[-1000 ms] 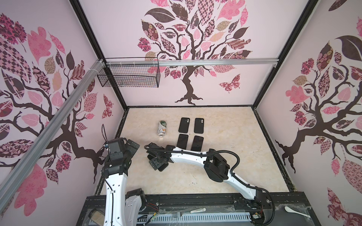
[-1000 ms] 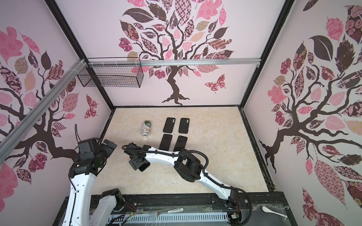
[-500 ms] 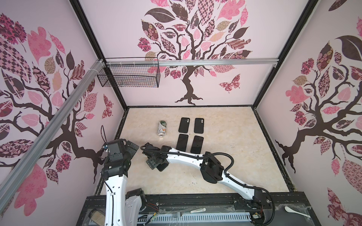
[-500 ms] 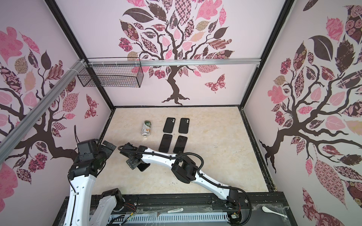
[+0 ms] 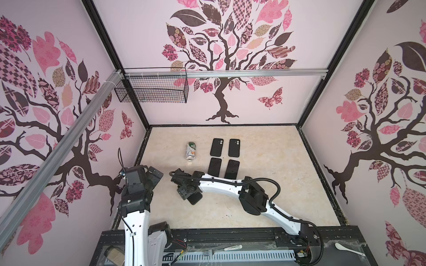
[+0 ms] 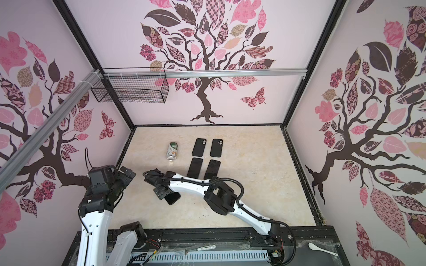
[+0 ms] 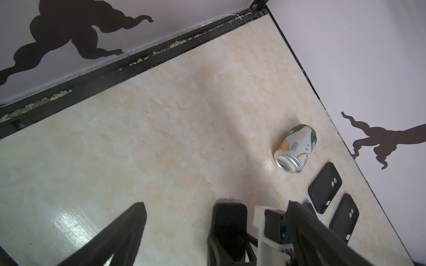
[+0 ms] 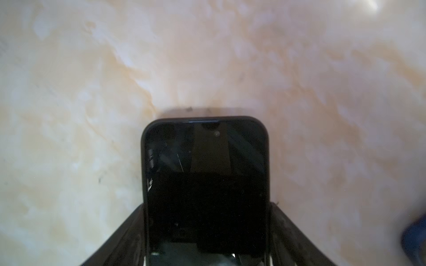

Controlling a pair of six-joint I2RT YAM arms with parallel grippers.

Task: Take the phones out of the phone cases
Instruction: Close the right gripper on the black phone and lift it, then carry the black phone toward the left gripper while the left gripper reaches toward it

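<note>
Phone [image 5: 196, 198]: lying screen up in its phone case [image 8: 144, 147], lower centre of a top view.
Right gripper [image 8: 206, 207]: straddles the long edges; it pinches them.
Left gripper [image 5: 155, 175]: wide open, empty, left of centre.
Your step: seat the grip squarely, then bring the left in for a corner.
Beyond: can [image 5: 190, 150] and dark phone-shaped pieces [image 5: 217, 147], mid-frame; steer clear.

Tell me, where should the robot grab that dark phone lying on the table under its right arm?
By its two long side edges, coming straight down from above. The phone lies flat, screen up, on the table, so only the thin sides offer a hold. Its width fits between the fingers of the right gripper, which flank those edges.
</note>
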